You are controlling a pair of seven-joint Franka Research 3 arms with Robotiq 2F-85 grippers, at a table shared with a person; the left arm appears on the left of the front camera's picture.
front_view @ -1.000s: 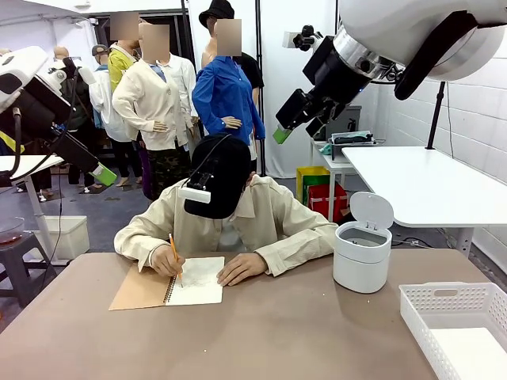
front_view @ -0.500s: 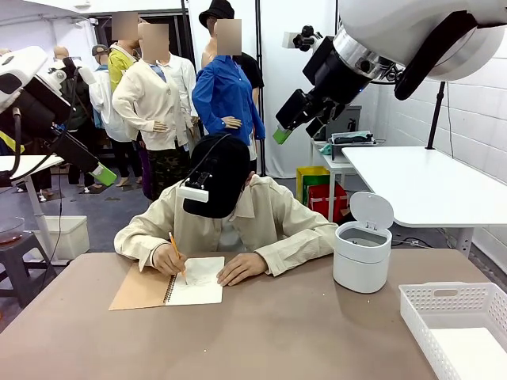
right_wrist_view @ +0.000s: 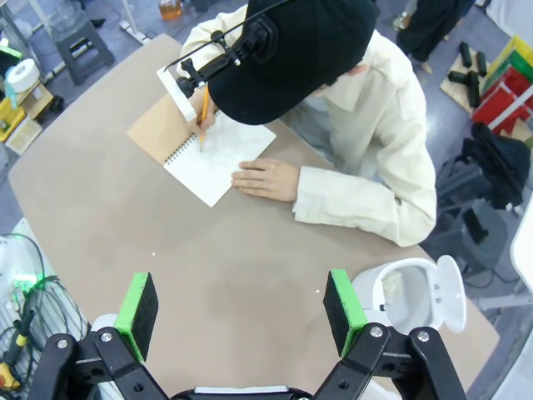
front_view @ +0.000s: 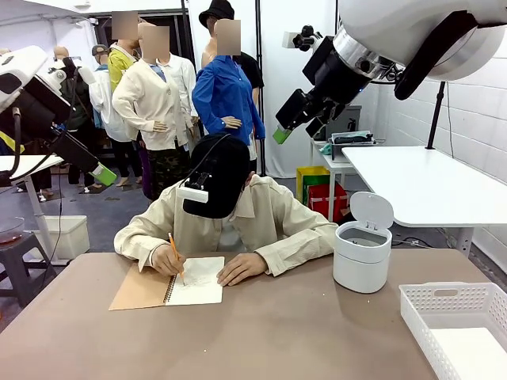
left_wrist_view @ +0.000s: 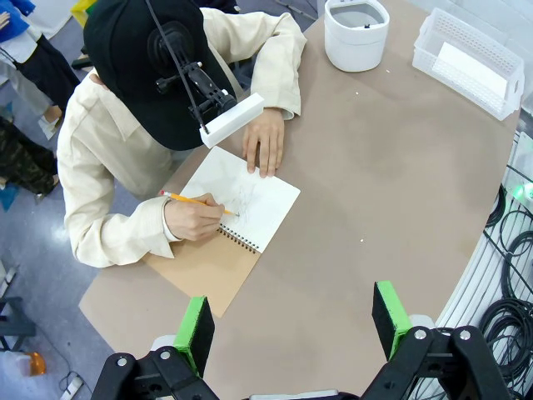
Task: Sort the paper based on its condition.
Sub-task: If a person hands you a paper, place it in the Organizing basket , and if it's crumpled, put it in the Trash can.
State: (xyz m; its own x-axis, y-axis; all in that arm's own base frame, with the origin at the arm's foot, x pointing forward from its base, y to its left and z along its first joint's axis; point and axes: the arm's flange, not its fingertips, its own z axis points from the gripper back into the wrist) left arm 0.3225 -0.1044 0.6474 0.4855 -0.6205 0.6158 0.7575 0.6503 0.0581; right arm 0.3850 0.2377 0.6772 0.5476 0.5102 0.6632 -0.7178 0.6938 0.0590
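Jaws wide and empty, left gripper (left_wrist_view: 291, 321) and right gripper (right_wrist_view: 241, 308) hang high over brown table (front_view: 277, 332); white paper sheet (front_view: 469, 348) lies in white slotted plastic basket (front_view: 444, 305), person's hand (left_wrist_view: 193, 221) pencils in kraft-covered spiral notebook (left_wrist_view: 250, 200), so best wait for clear hands, then pinch a sheet's edge.

No words, labels or numbers are showing legibly; faint pencil marks are lying on the white page of the spiral-bound notebook (left_wrist_view: 258, 208), left of centre, reading only as scribbles

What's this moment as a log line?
person's hand: pencilling notebook | left end effector: open, aloft | right end effector: open, aloft | bin: lid up
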